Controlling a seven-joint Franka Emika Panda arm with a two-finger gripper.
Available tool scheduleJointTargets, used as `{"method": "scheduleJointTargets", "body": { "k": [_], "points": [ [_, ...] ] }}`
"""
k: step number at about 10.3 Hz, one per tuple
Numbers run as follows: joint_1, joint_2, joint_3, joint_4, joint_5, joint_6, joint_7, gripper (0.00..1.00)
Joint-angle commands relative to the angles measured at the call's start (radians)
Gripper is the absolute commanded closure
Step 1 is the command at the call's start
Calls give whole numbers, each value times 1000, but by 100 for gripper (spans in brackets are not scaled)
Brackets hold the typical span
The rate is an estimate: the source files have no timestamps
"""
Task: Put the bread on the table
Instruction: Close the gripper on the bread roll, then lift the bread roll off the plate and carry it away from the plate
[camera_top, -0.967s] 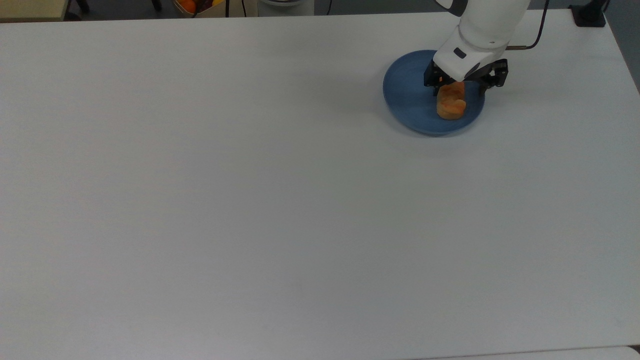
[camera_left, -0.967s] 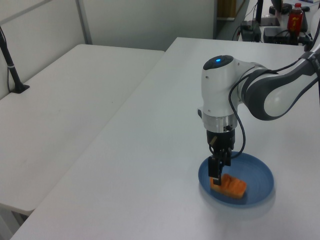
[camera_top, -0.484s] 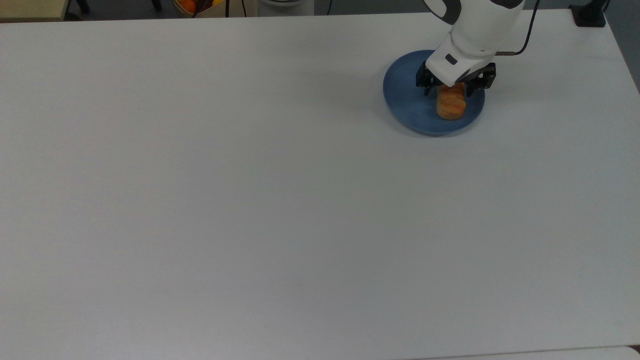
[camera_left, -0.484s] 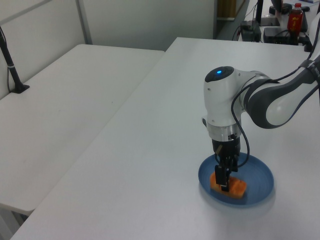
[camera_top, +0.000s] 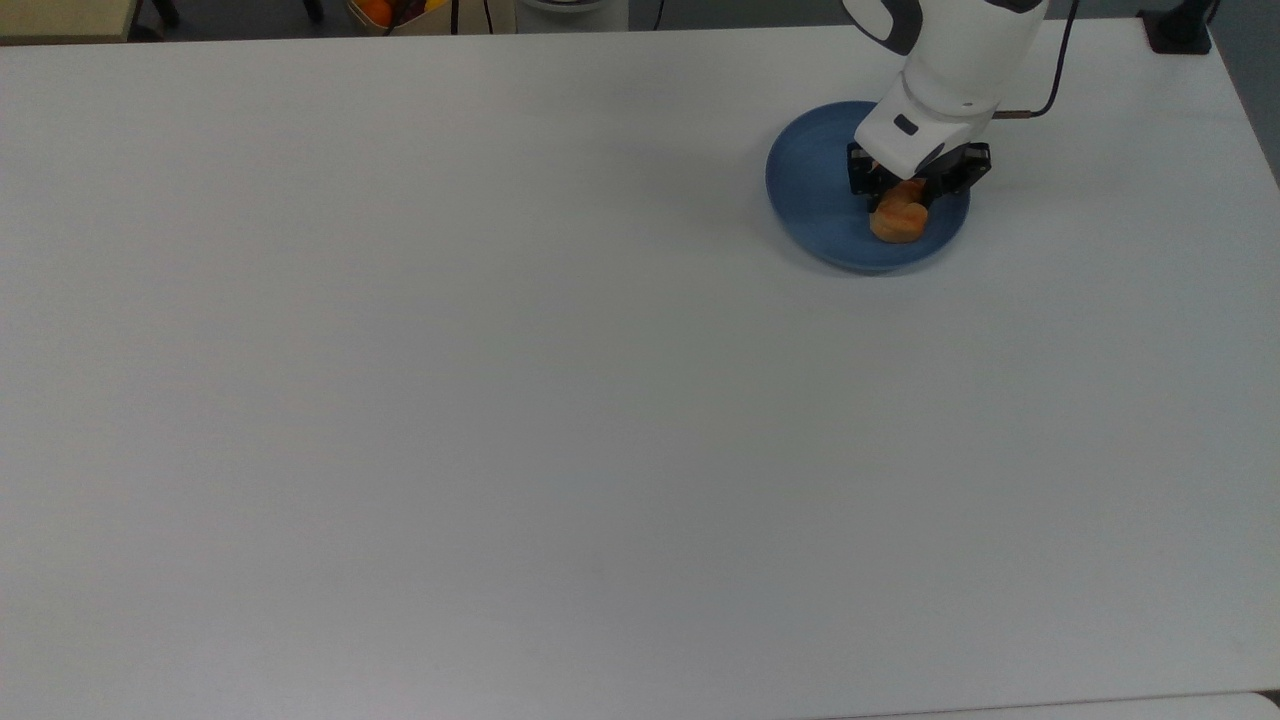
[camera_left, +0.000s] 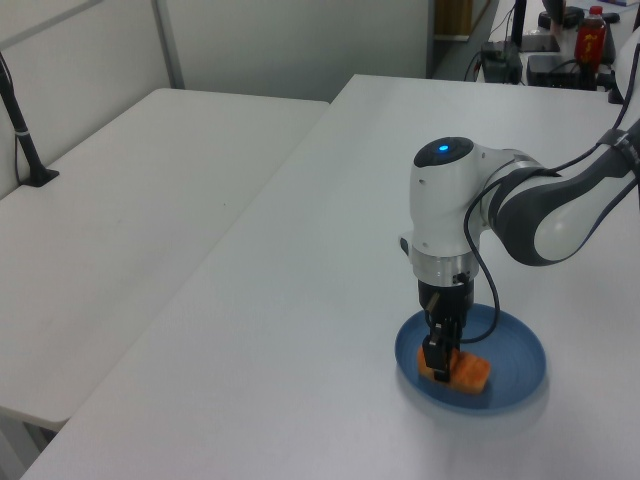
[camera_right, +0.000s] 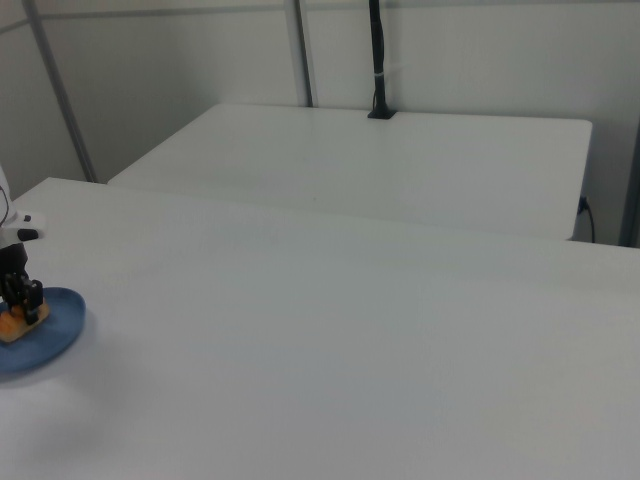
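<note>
gripper (camera_top: 905, 195) (camera_left: 437, 362) is lowered over the bread (camera_top: 897, 220) (camera_left: 466, 372), fingers closed against its sides. bread is seated on the blue plate (camera_top: 810, 195) (camera_left: 515, 350), near the table's (camera_top: 500, 400) far right edge in the top view. wide bare tabletop is seen toward the top view's left.

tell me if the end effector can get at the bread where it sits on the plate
Probably yes. The end effector is already down at the bread on the blue plate, fingers straddling its near end. Nothing else stands on the plate or the table around it.
</note>
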Motion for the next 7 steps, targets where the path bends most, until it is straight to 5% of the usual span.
{"method": "scheduleJointTargets", "body": {
  "k": [1,2,7],
  "points": [
    [3,0,2,-10,-21,40,23,93],
    [3,-6,3,-7,-22,39,23,100],
    [-19,-120,3,-5,-24,-72,8,100]
  ]
}}
